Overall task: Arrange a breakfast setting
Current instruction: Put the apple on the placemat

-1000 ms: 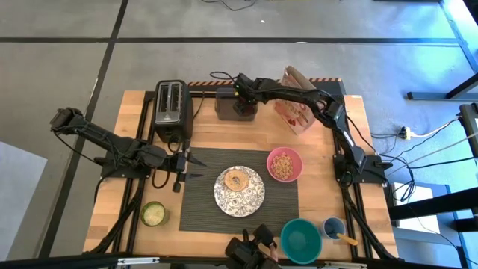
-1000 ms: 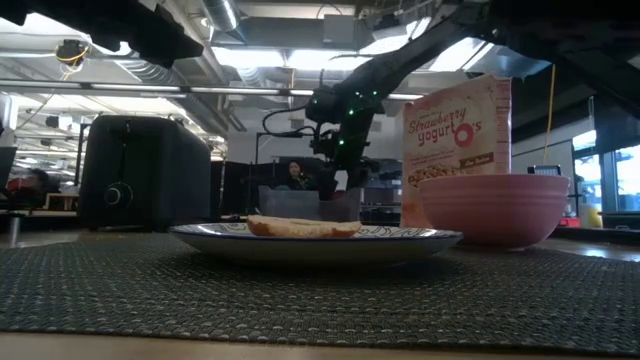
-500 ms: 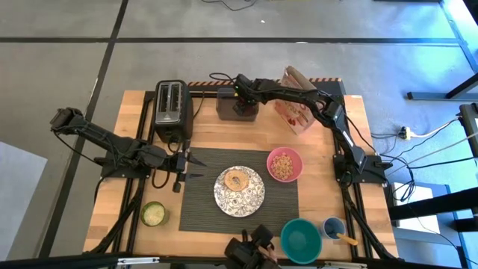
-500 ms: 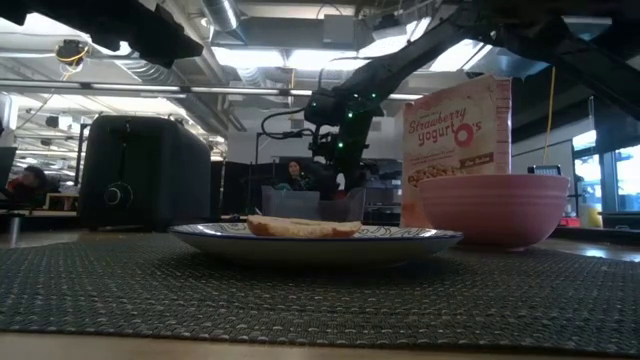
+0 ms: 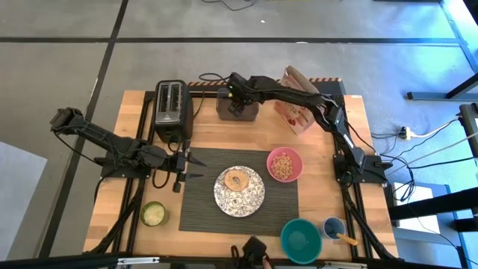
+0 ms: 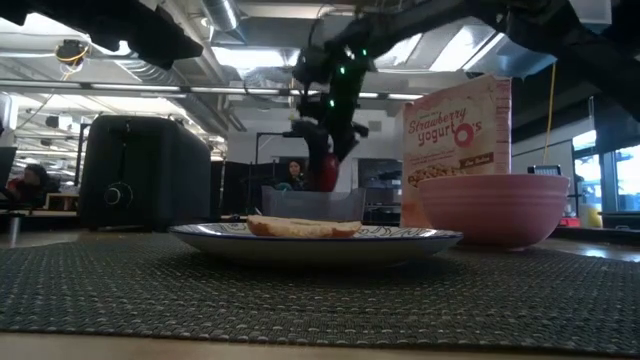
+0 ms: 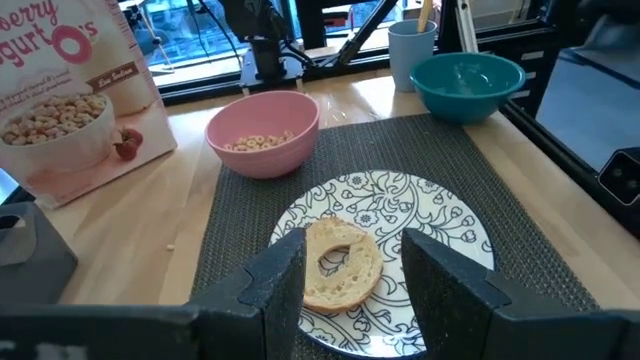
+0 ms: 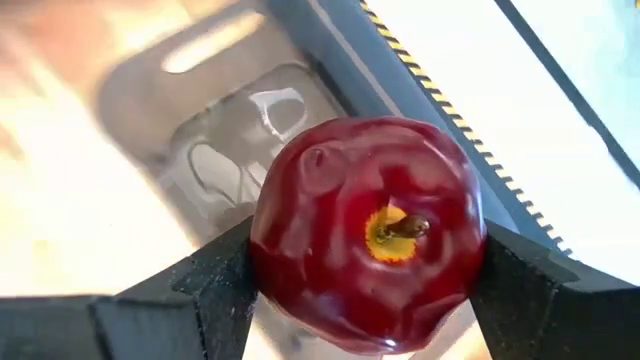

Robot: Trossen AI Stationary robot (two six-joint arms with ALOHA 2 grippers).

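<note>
A dark ribbed mat point(image 5: 200, 211) lies mid-table. On it stand a patterned white plate point(image 5: 223, 202) bearing a bagel point(image 5: 238, 180) and a pink bowl point(image 5: 272, 158) holding cereal. My right gripper point(image 5: 233, 93) hangs over a grey bin point(image 5: 240, 109) at the far edge, shut on a red apple point(image 8: 365, 235), which also shows in the low view point(image 6: 328, 170). My left gripper point(image 5: 196, 167) waits open above the mat's left edge, and the bagel point(image 7: 342, 263) shows beyond its fingers point(image 7: 285, 280). My right gripper pinches the apple between its two fingers, one on each opposite flank point(image 8: 262, 250). The stem end point(image 8: 398, 230) faces back toward the wrist. The fingers slant down from above. The apple hangs lifted clear above the grey bin point(image 8: 225, 120).
A black toaster point(image 5: 173, 104) stands at the far left and a cereal box point(image 5: 294, 106) at the far right. A teal bowl point(image 5: 300, 239) and a blue cup point(image 5: 333, 226) sit near the front right. An open green glass point(image 5: 153, 214) sits front left.
My right gripper has risen out of the grey bin with the apple between its fingers. The apple now hangs clear above the bin, where before the fingers reached down inside it.
</note>
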